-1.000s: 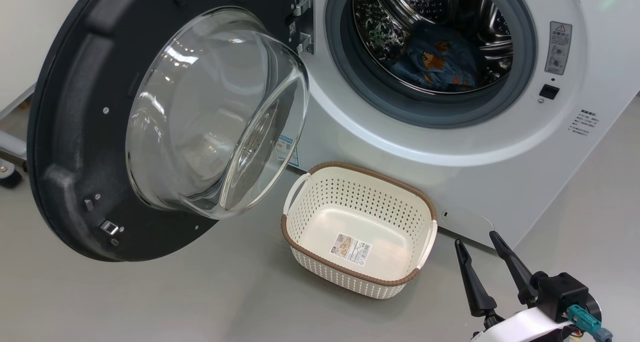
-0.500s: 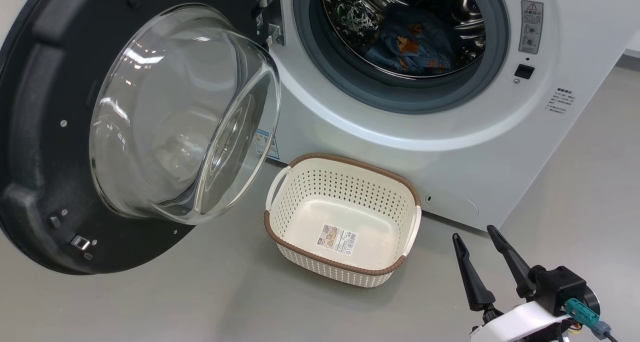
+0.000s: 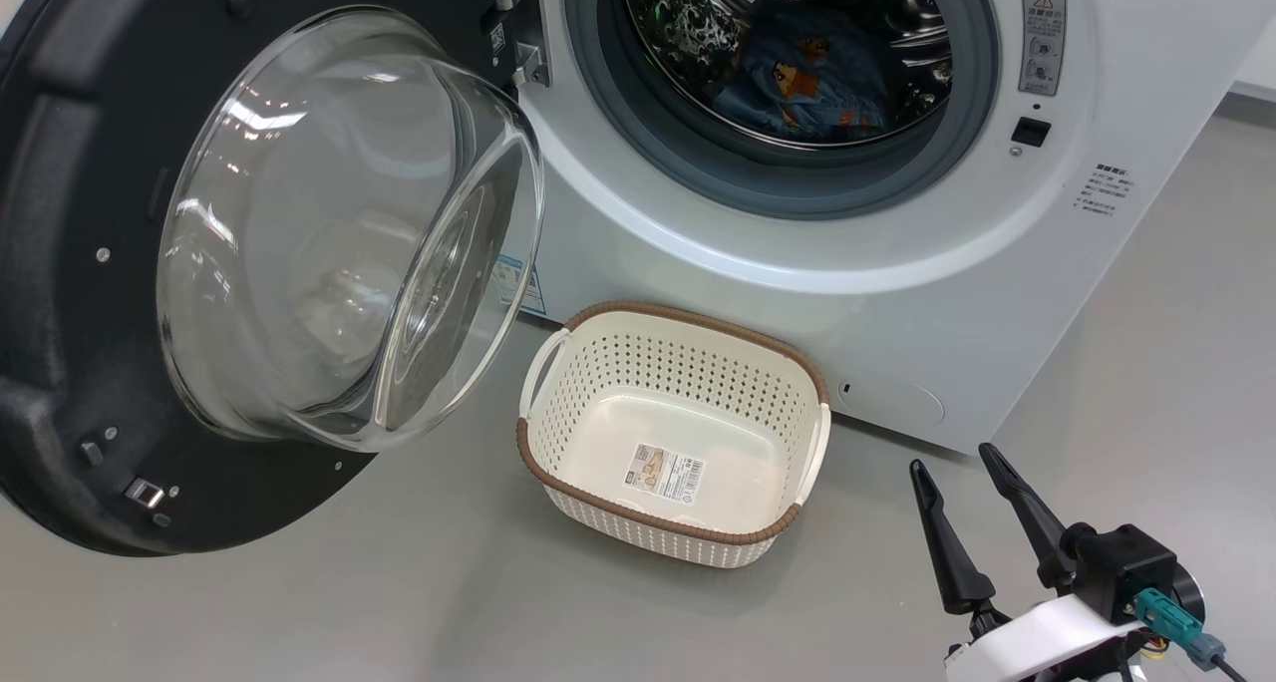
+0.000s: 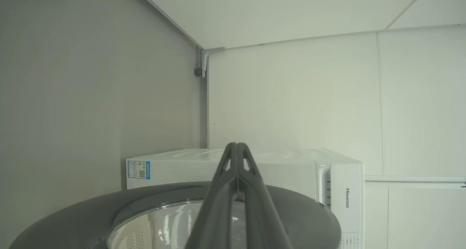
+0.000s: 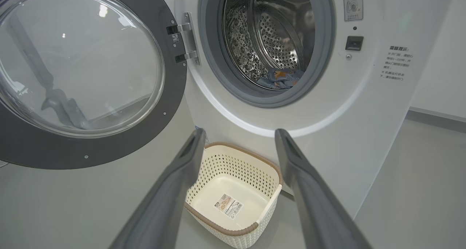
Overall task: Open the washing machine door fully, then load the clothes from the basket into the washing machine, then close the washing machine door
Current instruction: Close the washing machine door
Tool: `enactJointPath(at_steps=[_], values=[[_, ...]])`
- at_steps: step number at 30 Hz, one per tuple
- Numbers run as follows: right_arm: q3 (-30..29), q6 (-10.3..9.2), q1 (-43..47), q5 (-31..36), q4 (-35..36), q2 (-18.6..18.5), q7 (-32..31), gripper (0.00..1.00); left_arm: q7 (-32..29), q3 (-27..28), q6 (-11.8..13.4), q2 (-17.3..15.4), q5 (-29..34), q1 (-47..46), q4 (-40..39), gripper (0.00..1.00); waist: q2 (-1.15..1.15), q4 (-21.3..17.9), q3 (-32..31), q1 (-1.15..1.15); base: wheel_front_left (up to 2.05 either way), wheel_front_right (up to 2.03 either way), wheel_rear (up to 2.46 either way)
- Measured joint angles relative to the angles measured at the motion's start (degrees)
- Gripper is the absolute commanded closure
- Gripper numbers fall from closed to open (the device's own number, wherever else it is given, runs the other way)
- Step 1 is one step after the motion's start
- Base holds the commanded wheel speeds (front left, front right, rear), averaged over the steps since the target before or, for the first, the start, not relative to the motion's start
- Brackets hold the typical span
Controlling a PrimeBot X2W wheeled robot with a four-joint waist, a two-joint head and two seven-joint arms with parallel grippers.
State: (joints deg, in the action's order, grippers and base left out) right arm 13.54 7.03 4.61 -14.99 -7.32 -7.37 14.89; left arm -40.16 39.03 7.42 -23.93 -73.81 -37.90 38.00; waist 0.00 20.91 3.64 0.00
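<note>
1. The washing machine door point(image 3: 70, 263) is swung wide open, left of the washing machine point(image 3: 797, 303).
2. The clothes point(image 3: 797, 79) are seen inside the drum point(image 3: 678, 24).
3. The basket point(image 3: 688, 314) is set on the floor point(image 3: 399, 602), near the machine's front.
4. The right gripper point(image 3: 949, 458) is held right of the basket, fingers spread apart.
5. The left gripper point(image 4: 236, 145) is pressed together beside the door's outer face.

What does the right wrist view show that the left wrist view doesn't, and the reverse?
Right wrist view, not the left: the steel drum with the clothes inside, the empty basket on the floor, the open right gripper. Left wrist view, not the right: the outer face of the washing machine door, the Hisense lettering. Both: the washing machine, its open door, and the shut left gripper, a dark shape behind the glass in the right wrist view.
</note>
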Motion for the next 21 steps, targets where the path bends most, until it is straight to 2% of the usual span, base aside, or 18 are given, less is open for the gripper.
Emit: enactJointPath(at_steps=[9, 21], values=[[0.0, 0.00, -0.1, 0.0, -0.2, -0.4, 0.0, 0.00, -4.9, -2.4, 0.0, 0.2, 0.1, -0.1, 2.6, 1.00, 0.00, -0.3, -0.2, 0.00, 0.00, 0.00, 0.00], [-0.1, 0.00, -0.4, -0.1, -0.4, -0.9, 0.0, 0.00, -13.0, -5.8, 0.0, 1.9, -0.5, -0.3, 2.7, 1.00, 0.00, -0.6, -0.9, 0.00, 0.00, 0.00, 0.00]])
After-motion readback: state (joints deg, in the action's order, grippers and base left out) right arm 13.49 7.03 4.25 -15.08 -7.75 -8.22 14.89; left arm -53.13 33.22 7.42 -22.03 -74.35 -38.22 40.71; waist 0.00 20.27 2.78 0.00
